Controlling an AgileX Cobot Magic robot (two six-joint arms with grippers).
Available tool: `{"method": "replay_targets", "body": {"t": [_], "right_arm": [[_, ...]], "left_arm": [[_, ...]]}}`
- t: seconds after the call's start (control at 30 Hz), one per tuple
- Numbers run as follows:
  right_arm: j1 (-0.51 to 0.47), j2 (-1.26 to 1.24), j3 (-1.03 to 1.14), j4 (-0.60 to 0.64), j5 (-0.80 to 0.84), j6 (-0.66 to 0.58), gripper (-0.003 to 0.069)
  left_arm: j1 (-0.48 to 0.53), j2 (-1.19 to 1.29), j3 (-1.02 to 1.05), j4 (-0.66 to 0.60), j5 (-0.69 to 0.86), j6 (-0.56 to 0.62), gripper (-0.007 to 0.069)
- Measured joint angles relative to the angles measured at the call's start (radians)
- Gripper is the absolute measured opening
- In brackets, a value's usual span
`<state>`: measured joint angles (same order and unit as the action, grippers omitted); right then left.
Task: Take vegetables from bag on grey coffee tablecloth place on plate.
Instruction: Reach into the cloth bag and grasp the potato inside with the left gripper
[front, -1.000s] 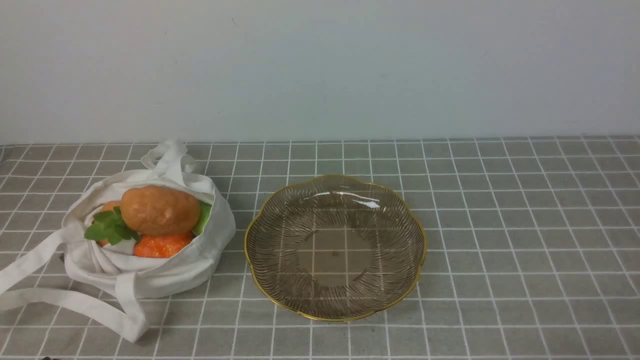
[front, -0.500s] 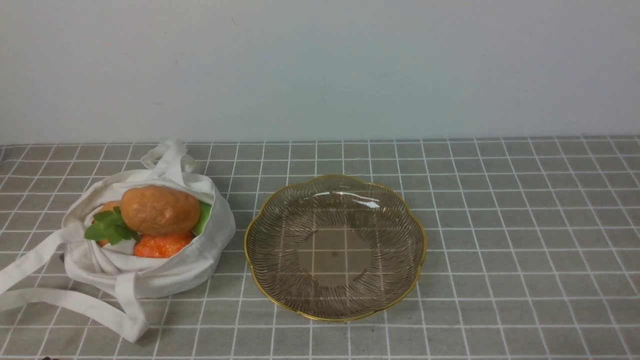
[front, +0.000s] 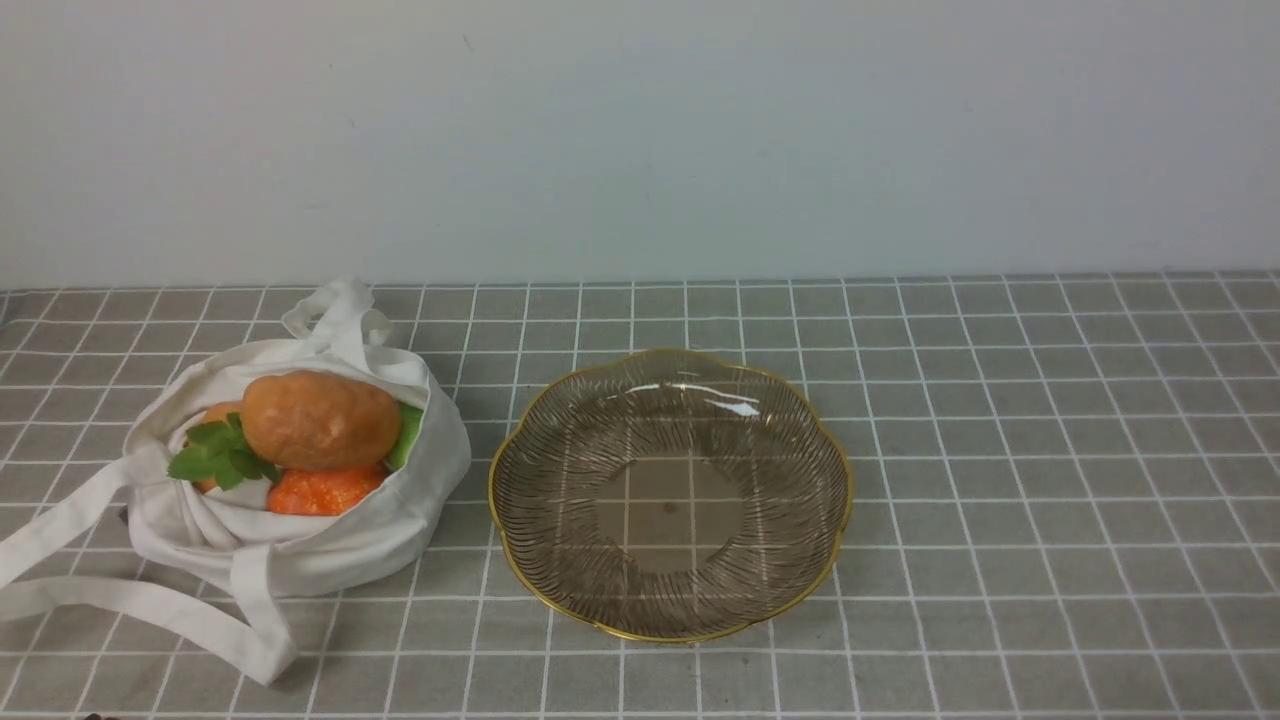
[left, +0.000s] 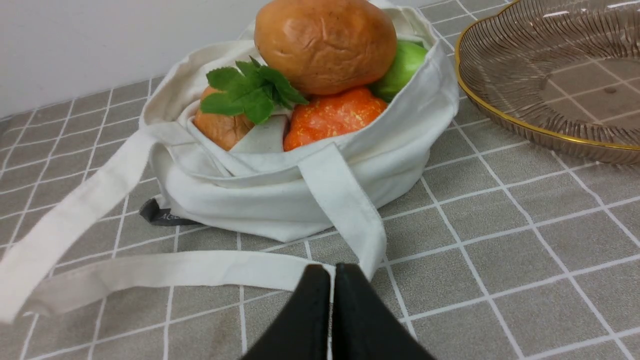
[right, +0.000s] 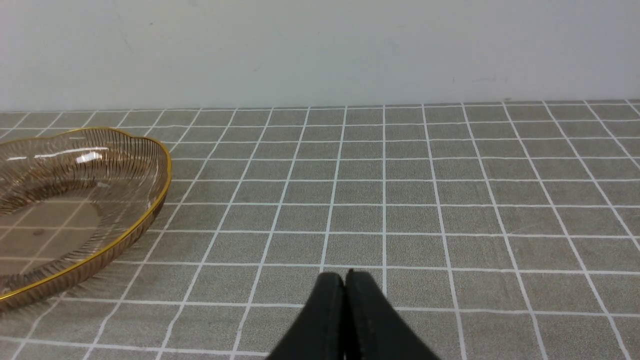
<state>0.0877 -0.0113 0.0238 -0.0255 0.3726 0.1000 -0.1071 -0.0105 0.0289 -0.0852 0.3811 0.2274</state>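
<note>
Vegetables (front: 300, 445): all heaped in the open mouth of the bag (front: 300, 555), at the left of the grey tablecloth (front: 1050, 450). The potato (front: 320, 420) is on top, with an orange piece (front: 325, 490) nearer, a green piece (front: 405, 435) to its right and a leafy sprig (front: 220, 455) to its left. The plate (front: 780, 560) stands just right of the bag and nothing has been placed on it.

Step judged: the very start, with no item lifted yet. The left gripper (left: 331, 272) is pressed fully closed and empty, low over the cloth near the bag's strap (left: 345, 200). The right gripper (right: 345, 277) is likewise closed and empty, right of the plate.

Next move, as judged, calls for the left gripper to be opened wide and brought over the potato, the least obstructed item.

Hard to make out: neither arm is seen in the front view. A white patch under the sprig could be radish or cloth — not resolved. The brownish item behind the sprig is mostly covered. A dark label (left: 160, 216) on the bag cannot be read.
</note>
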Motion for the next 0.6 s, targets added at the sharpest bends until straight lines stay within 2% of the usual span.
{"method": "replay_targets", "body": {"t": [0.07,0.2,0.37,0.43,0.53,0.6], "right_arm": [[0.000,0.000,0.000,0.000,0.000,0.000,-0.0015],[0.000,0.000,0.000,0.000,0.000,0.000,-0.0015],[0.000,0.000,0.000,0.000,0.000,0.000,-0.0015],[0.000,0.000,0.000,0.000,0.000,0.000,-0.0015],[0.000,0.000,0.000,0.000,0.000,0.000,-0.0015],[0.000,0.000,0.000,0.000,0.000,0.000,-0.0015]], "left_arm": [[0.000,0.000,0.000,-0.006,-0.008,0.000,-0.0005],[0.000,0.000,0.001,-0.115,-0.085,-0.043,-0.0005],[-0.002,0.000,0.001,-0.428,-0.336,-0.153,-0.0005],[-0.002,0.000,0.001,-0.535,-0.491,-0.176,-0.0005],[-0.003,0.000,-0.042,-0.609,-0.620,-0.184,-0.0005],[-0.003,0.002,-0.137,-0.599,-0.623,-0.168,-0.0005]]}}
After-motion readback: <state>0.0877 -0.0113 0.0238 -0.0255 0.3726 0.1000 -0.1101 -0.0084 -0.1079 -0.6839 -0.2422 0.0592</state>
